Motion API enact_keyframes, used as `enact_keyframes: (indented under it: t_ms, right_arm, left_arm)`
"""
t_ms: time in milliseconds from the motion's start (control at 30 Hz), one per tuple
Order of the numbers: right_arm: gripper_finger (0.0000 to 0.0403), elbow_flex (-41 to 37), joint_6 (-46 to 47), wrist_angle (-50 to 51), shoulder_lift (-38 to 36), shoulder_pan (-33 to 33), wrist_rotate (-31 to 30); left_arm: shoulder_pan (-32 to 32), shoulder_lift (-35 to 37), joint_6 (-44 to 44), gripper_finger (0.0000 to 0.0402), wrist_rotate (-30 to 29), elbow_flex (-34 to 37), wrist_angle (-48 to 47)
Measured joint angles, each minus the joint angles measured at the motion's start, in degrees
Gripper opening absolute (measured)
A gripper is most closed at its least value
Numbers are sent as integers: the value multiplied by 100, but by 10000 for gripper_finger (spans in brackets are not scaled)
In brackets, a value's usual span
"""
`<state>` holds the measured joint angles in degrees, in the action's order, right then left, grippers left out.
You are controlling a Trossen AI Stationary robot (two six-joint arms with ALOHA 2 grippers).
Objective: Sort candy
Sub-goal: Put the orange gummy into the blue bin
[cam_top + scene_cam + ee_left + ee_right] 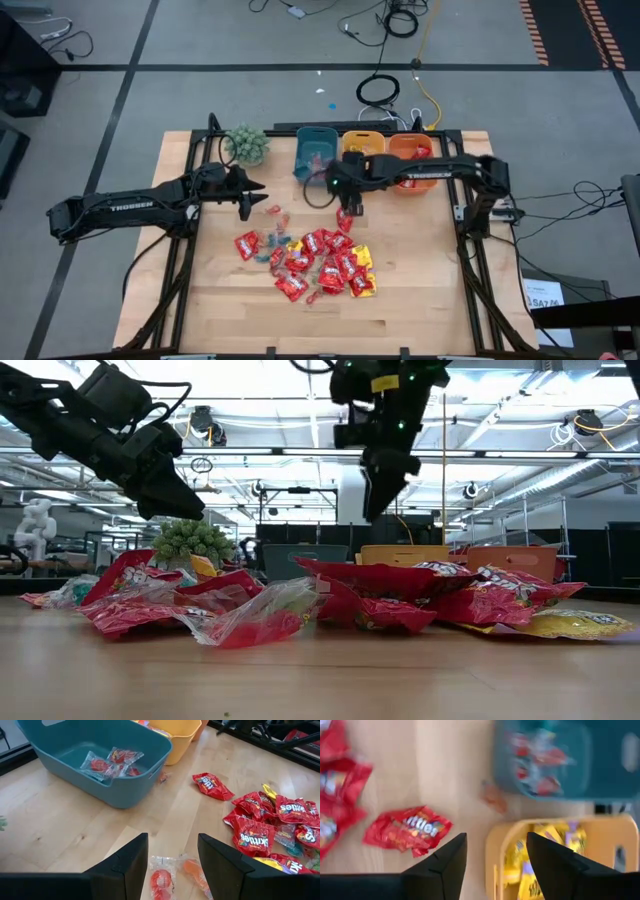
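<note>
Three bins sit in a row at the far edge of a pale wood table [220, 300]: teal bin [316, 150], yellow bin [357, 146], orange bin [410, 152], with a green spiky plant [247, 144] just left of them. Candy [310, 262] lies heaped mid-table, mostly red packets with some yellow ones at its right side; a few clear-wrapped pieces lie apart toward the left arm. Teal bin holds clear-wrapped red sweets, yellow bin holds yellow packets. Left gripper [256, 188] hangs above the table left of the pile, fingers apart, nothing between them; two small wrapped pieces lie on the wood below it. Right gripper [352, 207] hangs near the yellow bin's front edge, over bare wood, fingers apart and empty; one red packet [407, 830] lies just beside it on the table. Table frame is black metal. Floor around is grey with dark lines and loose cables. Low view shows a big lab hall behind: ceiling lights, pipes, dark benches.
</note>
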<state>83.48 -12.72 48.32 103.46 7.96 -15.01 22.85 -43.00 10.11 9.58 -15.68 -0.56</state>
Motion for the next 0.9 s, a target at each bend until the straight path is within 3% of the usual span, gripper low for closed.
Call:
enact_keyframes:
  t_ms: [233,333,500,900]
  right_arm:
    - [158,-1,-1157,-285,681,-211,-40]
    - [141,-2,-1481,-440,977,-293,-550]
    - [118,-2,-1607,-628,1352,-322,-1158]
    - [97,2,-1700,-1557,1536,-186,-1165]
  left_arm:
    - [0,0,0,181,-1,0,-2]
    - [0,0,0,181,-2,0,-2]
    - [0,0,2,181,-1,0,-23]
    - [0,0,1,181,-2,0,-57]
